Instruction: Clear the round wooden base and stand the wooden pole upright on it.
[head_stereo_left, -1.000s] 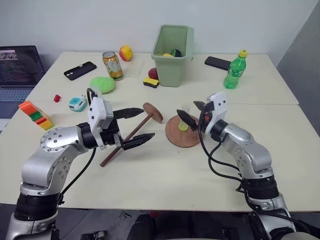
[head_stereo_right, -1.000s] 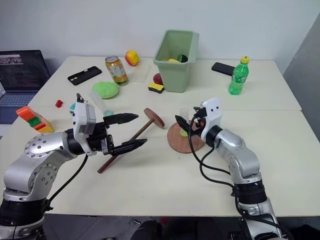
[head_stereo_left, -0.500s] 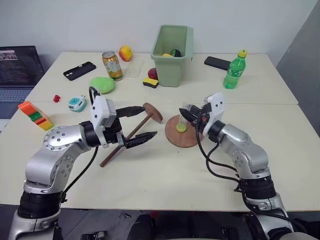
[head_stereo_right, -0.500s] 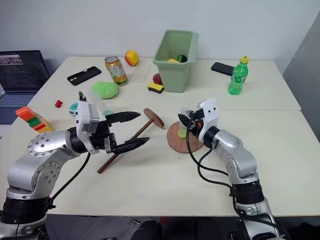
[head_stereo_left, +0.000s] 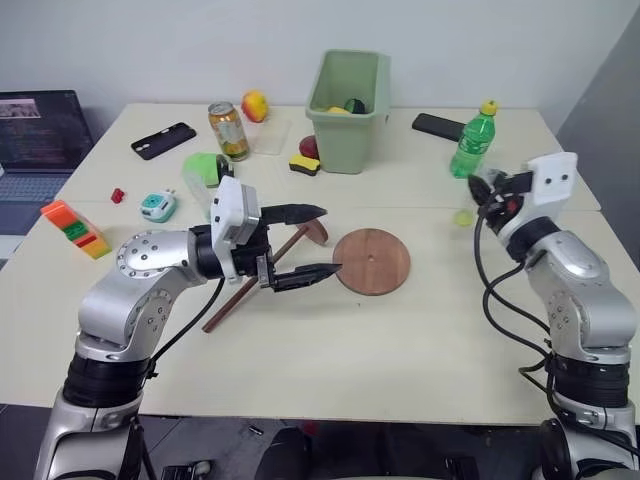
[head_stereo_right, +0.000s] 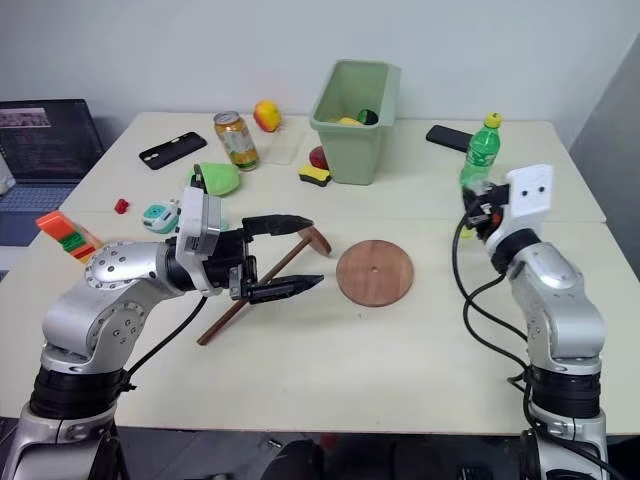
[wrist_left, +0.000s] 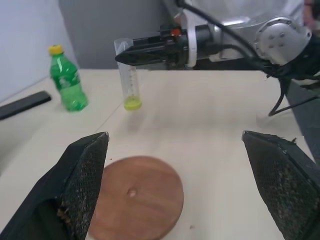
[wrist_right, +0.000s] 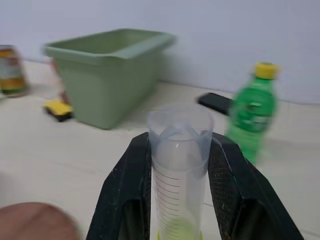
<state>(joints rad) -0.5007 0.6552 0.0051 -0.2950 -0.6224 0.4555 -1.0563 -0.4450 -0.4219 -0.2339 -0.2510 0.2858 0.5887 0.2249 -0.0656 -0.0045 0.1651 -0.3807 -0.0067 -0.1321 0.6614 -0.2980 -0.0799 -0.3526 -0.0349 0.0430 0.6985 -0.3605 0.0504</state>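
**Base bare, tube lifted clear at the right**

At the far left edge of the head views a laptop (head_stereo_left: 38, 135) was cut off by the frame. An orange block (head_stereo_left: 72, 228) lay near the table's (head_stereo_left: 330, 350) left edge, with a small red piece (head_stereo_left: 116, 194) and a teal gadget (head_stereo_left: 157, 205) further in. A black phone (head_stereo_left: 162, 140), a drinks can (head_stereo_left: 228, 130) and a green lump (head_stereo_left: 205, 168) were seen toward the back; the lump was partly hidden behind the left arm.

The left gripper (head_stereo_left: 307, 241) was held level above the table with its jaws spread wide and nothing between them. The wooden pole (head_stereo_left: 254, 284) lay flat beneath it, slanting from the near left up to its disc end. Only a short stretch of the rod was covered by the gripper, and the disc showed in good part past the upper finger. The gripper was not touching the pole.

The round wooden base (head_stereo_left: 371, 261) lay flat just to the right of the left gripper's fingertips, its top bare and its centre hole visible. Open table was left in front of it and to its right. Behind it stood a green bin (head_stereo_left: 348, 98), whose contents were hard to make out.

The right gripper (wrist_right: 178, 165) was closed on a clear tube (wrist_right: 178, 165), held upright above the table, well to the right of the base. The tube's yellow-green end (wrist_left: 132, 104) hung clear of the surface. A green bottle (head_stereo_left: 471, 140) and a second phone (head_stereo_left: 437, 126) stood just behind it, near the table's right edge.
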